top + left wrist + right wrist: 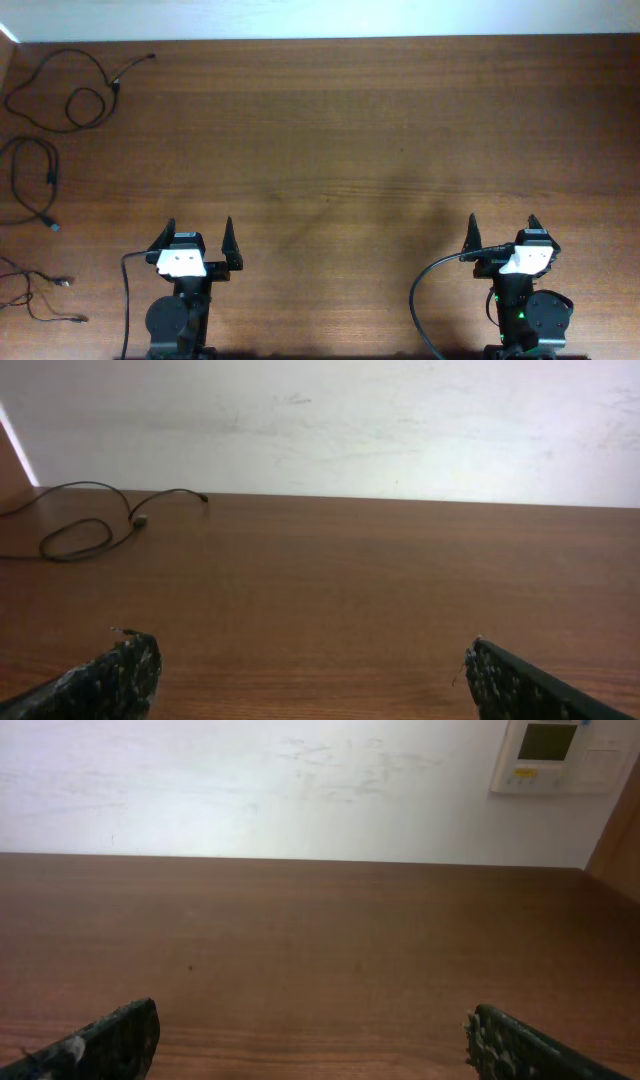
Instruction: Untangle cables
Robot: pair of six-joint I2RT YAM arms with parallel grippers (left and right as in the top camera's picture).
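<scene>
3 cables (pixel 50 178) lie far L, both end effectors (pixel 199 226) (pixel 502 222) open

From overhead I get even, warm light on the worktop (pixel 330 120). Two faint, soft-edged shadows smudge its middle. The strip of wall (pixel 320 18) along the top is blown out to white. The cables (pixel 70 90) at the left read thin but crisp. On both wrist views the wall is bright and slightly washed out, and the wood picks up a pale sheen near its far edge. The left fingers (pixel 120 675) and right fingers (pixel 115 1038) sit dark and blurred in the bottom corners. A bright sliver flares at the left edge of the left wrist view.
</scene>
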